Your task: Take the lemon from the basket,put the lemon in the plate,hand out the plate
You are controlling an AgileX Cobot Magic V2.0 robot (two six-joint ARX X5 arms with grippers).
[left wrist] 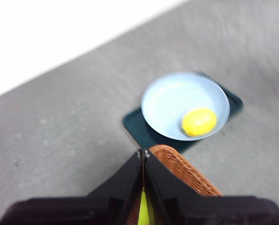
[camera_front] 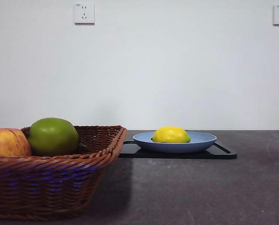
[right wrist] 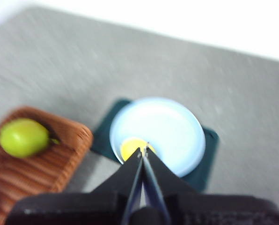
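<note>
Red-yellow apple (camera_front: 7,142) and green apple (camera_front: 53,136) are seen in the wicker basket (camera_front: 60,183) at left. Lemon (camera_front: 171,135) is seated in the light-blue plate (camera_front: 202,140), which is set on the black tray (camera_front: 223,152) just beside the basket. Left gripper (left wrist: 143,154) is held above the basket, jaws pressed together, empty. Right gripper (right wrist: 143,151) is held above the plate, jaws likewise closed, nothing pinched.

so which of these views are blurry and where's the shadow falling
Front view: sharp, with the wicker basket casting a dark shadow on the table beside it, toward the black tray. Left wrist view: soft, the lemon and light-blue plate smeared. Right wrist view: blurriest, the green apple fuzzy-edged.
</note>
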